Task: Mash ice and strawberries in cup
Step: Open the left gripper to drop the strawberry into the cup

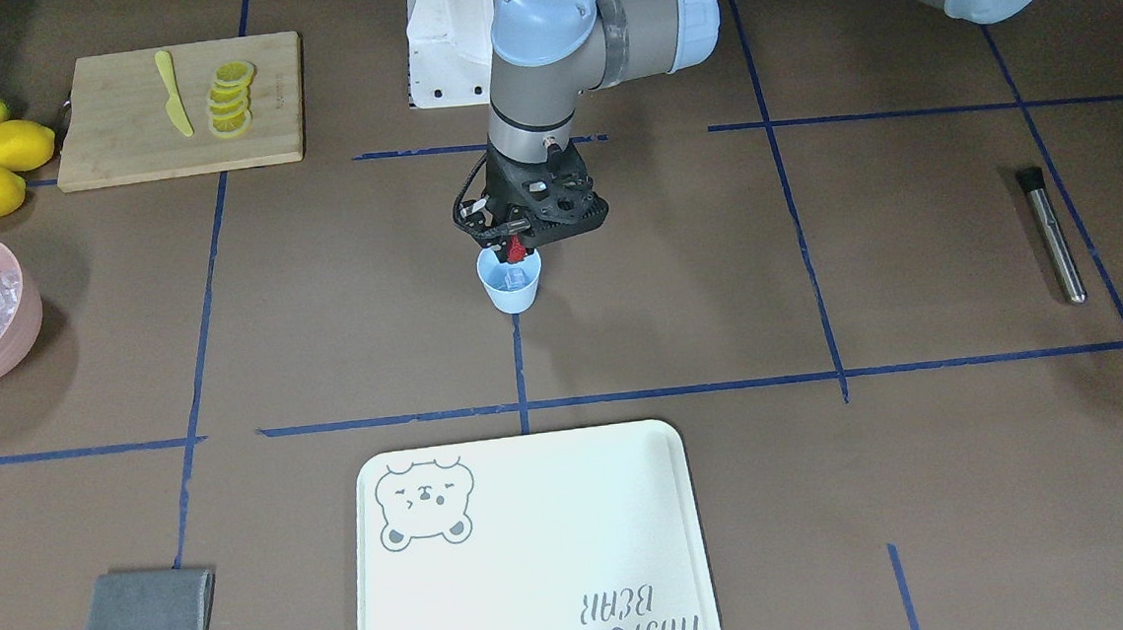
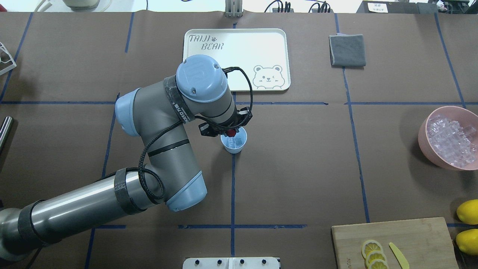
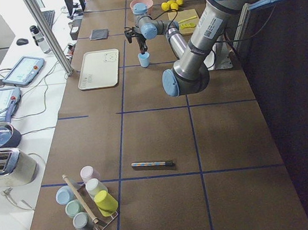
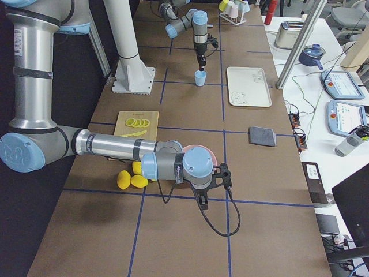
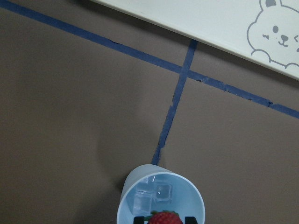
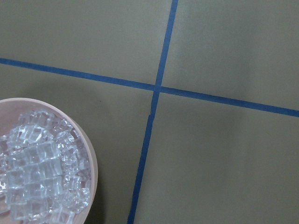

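Left claw (image 1: 515, 247) is holding a strawberry (image 5: 164, 218) over the light blue cup (image 1: 511, 287) at mid-tabletop (image 1: 718, 294).
The claw's fingers are closing narrowly on the red berry, which is hanging just above the cup's mouth, so the drop is lying straight down. A few ice cubes (image 5: 157, 196) are sitting in the cup's bottom. The right claw (image 4: 203, 205) is hanging well apart, beside the pink bowl (image 6: 91, 161) heaped with spare ice (image 6: 37, 172); it is wide open.
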Robot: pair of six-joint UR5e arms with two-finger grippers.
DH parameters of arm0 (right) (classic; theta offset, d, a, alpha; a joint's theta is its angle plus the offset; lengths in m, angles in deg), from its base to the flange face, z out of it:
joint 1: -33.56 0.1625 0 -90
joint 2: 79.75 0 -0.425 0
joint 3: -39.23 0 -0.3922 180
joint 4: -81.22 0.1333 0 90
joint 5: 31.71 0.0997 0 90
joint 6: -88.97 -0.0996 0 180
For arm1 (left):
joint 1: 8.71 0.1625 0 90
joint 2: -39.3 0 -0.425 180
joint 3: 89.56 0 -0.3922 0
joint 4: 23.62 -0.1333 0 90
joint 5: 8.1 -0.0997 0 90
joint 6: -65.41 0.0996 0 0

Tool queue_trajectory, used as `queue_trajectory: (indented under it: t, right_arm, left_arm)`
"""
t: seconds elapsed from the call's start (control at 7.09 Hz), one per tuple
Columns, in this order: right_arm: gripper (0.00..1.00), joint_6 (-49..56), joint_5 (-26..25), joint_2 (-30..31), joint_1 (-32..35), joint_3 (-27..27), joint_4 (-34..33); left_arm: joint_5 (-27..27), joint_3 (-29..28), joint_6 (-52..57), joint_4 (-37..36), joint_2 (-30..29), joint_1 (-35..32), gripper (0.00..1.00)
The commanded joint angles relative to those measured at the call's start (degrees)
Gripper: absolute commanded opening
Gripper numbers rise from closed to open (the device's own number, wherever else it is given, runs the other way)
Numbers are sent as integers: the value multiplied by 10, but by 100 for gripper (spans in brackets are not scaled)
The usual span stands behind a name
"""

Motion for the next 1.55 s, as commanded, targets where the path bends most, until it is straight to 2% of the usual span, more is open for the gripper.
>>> queue_trajectory:
  t: [0.0, 0.14, 0.28, 0.42, 0.56, 1.13, 1.41]
  right_arm:
    - [99, -5, 0, -1, 1, 3, 4]
    - [99, -5, 0, -1, 0, 3, 4]
    - [99, -6, 1, -1, 1, 3, 4]
    - [99, -6, 2, -1, 0, 3, 4]
    - [99, -6, 2, -1, 1, 3, 5]
    - [99, -6, 1, -2, 0, 3, 5]
    - [99, -6, 2, -2, 0, 3, 5]
  left_arm:
    - [0, 0, 0, 0, -1, 1, 8]
    - [0, 0, 4, 0, 1, 1, 29]
    - [0, 0, 5, 1, 3, 1, 79]
    - [-17, -1, 5, 4, 5, 2, 100]
    - [-37, -1, 4, 8, 5, 11, 100]
    - [-37, 14, 4, 9, 5, 7, 100]
    - [-30, 32, 9, 7, 28, -35, 100]
